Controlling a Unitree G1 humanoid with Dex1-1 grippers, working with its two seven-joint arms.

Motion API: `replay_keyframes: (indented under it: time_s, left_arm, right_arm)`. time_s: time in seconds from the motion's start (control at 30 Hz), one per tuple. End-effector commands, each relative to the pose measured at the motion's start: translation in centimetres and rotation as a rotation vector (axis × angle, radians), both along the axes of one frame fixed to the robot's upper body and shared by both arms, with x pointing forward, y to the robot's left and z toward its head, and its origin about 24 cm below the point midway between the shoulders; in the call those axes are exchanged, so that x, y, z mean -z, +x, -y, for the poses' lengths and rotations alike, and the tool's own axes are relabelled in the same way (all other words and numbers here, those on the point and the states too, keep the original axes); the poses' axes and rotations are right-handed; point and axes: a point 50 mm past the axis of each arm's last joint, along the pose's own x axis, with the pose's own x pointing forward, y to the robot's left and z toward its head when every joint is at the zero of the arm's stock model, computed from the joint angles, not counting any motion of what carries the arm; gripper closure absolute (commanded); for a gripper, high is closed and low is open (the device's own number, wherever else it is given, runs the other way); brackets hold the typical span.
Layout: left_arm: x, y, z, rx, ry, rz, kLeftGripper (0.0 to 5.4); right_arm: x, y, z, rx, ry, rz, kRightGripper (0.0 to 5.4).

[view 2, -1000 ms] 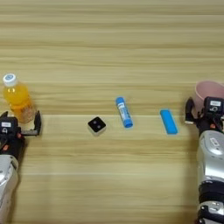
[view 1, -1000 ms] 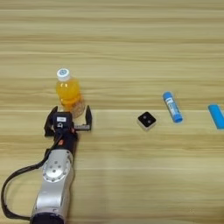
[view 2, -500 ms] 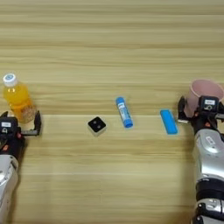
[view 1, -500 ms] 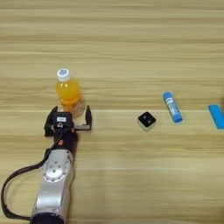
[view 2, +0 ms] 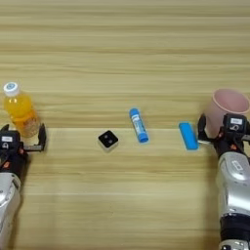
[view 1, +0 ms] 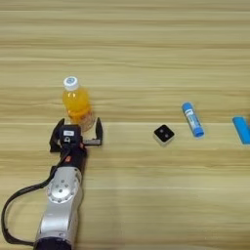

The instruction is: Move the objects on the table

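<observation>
orange-juice plastic bottle with white cap (view 1: 76, 104) stands between the spread fingers of the left gripper (view 1: 75, 138); close low and squarely. right gripper (view 2: 225, 131) straddles the pink plastic cup (view 2: 228, 110), grip unclear.

No legible text, brand, number or sign found. The blue stick-shaped plastic tube (view 1: 192, 118) carries a pale label band, its print too small to read. The small orange-juice bottle with white cap (view 1: 76, 102) shows no readable marking.
</observation>
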Motion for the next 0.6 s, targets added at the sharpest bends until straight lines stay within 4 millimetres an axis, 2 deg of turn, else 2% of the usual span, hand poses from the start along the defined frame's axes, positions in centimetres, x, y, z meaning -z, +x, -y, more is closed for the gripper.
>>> replay_keyframes:
  time_s: [0.03, 0.6]
  left_arm:
    - [0.0, 0.1, 0.1, 0.001, 0.002, -0.004, 0.0]
    - [0.0, 0.3, 0.2, 0.0, 0.004, 0.001, 0.0]
  right_arm:
    - [0.3, -1.0, -0.7, -0.015, 0.038, -0.023, 0.02]
    - [0.2, -5.3, -2.1, -0.047, 0.064, -0.06, 0.02]
